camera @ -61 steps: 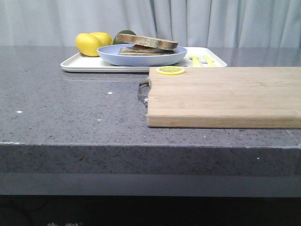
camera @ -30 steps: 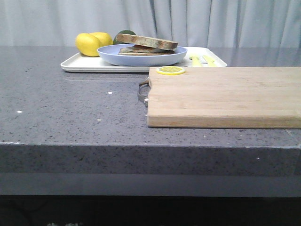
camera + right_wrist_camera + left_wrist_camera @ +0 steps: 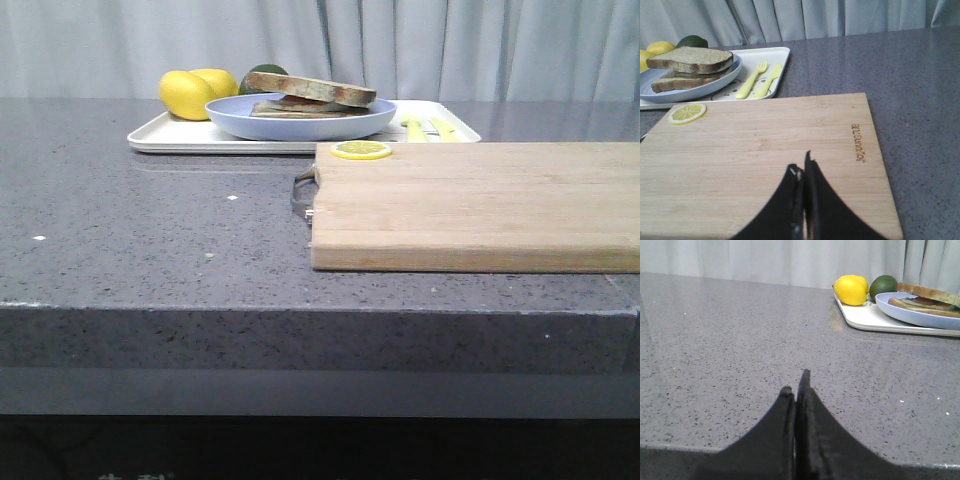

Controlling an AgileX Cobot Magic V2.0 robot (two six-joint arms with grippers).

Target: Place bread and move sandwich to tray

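Note:
The sandwich [image 3: 310, 98] lies in a pale blue plate [image 3: 300, 125] that stands on the white tray [image 3: 170, 135] at the back of the table. Its top slice of bread [image 3: 690, 59] rests tilted on the lower slices, and the filling is mostly hidden. The left wrist view shows the sandwich [image 3: 927, 297], plate [image 3: 920, 315] and tray [image 3: 865, 317] far off. My left gripper [image 3: 796, 382] is shut and empty over bare grey counter. My right gripper [image 3: 802, 162] is shut and empty above the wooden cutting board [image 3: 765, 150]. Neither gripper shows in the front view.
The cutting board [image 3: 480, 200] with a metal handle [image 3: 303, 190] fills the right front, with a lemon slice [image 3: 361, 150] on its far corner. On the tray are two lemons [image 3: 195, 90], a dark green fruit [image 3: 883, 286], and a yellow fork [image 3: 751, 80] and knife [image 3: 767, 79].

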